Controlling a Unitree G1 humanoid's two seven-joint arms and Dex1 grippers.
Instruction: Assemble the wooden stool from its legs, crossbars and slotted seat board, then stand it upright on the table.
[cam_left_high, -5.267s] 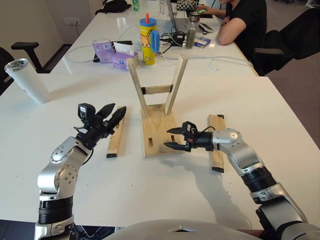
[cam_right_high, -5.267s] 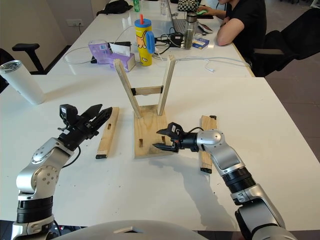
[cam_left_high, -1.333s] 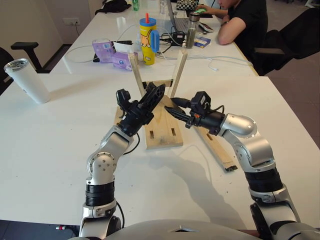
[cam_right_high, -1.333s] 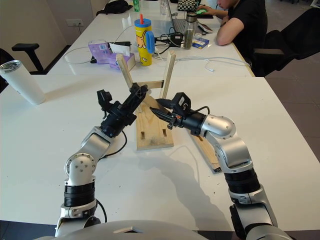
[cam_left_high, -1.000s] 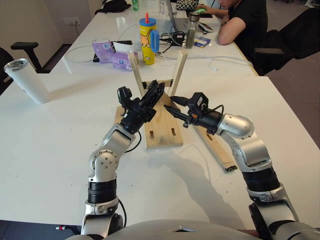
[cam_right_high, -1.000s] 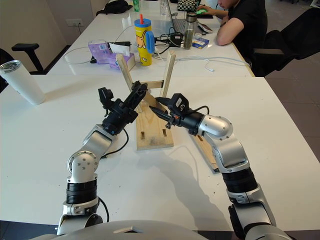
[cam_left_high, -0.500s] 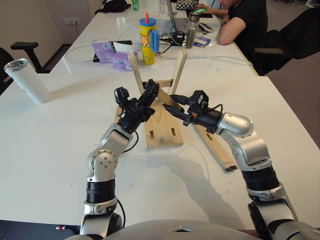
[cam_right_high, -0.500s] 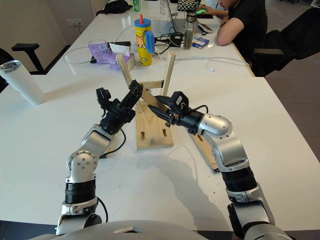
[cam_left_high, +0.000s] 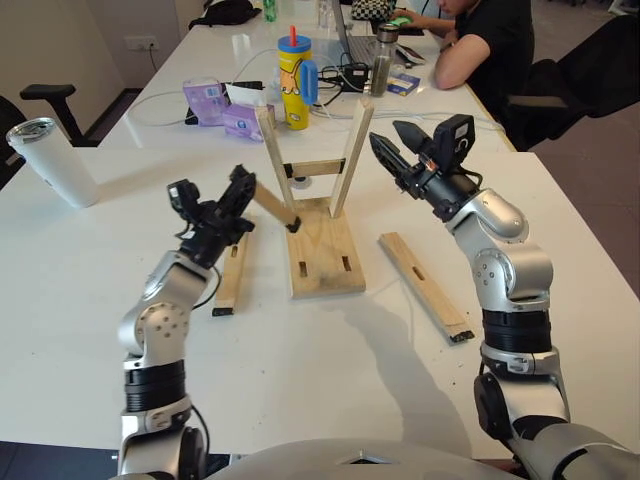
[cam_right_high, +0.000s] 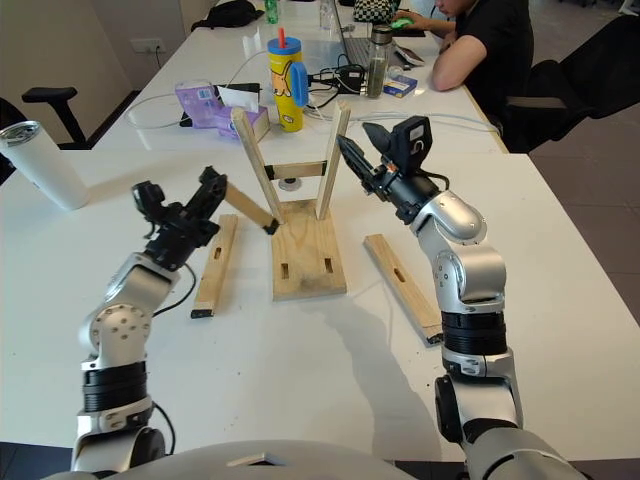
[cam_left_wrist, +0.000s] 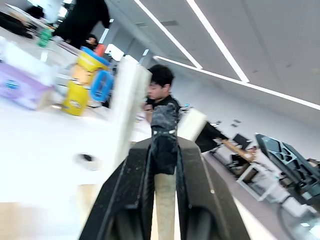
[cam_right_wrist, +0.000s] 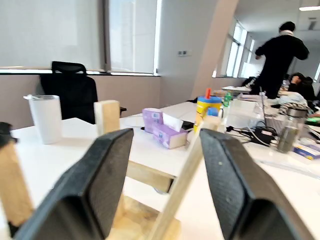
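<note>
The slotted seat board (cam_left_high: 325, 262) lies flat mid-table with two legs (cam_left_high: 352, 155) standing in its far end, joined by a crossbar (cam_left_high: 314, 168). My left gripper (cam_left_high: 241, 186) is shut on a short wooden piece (cam_left_high: 271, 208) that slants down to the board's far left corner. In the left wrist view the fingers (cam_left_wrist: 139, 200) clamp that piece (cam_left_wrist: 165, 202). My right gripper (cam_left_high: 392, 145) hangs open in the air, just right of the right upright leg. One loose leg (cam_left_high: 232, 272) lies left of the board, another (cam_left_high: 424, 284) lies to its right.
A white tumbler (cam_left_high: 55, 162) stands at the table's far left. A yellow cup (cam_left_high: 295, 72), a purple box (cam_left_high: 226, 108) and cables crowd the adjoining table behind the stool. A person sits at the far right there. The near half of the table is bare.
My left arm has drawn back to the left with the wooden piece still in its grip. My right gripper has risen from over the board to beside the right upright leg.
</note>
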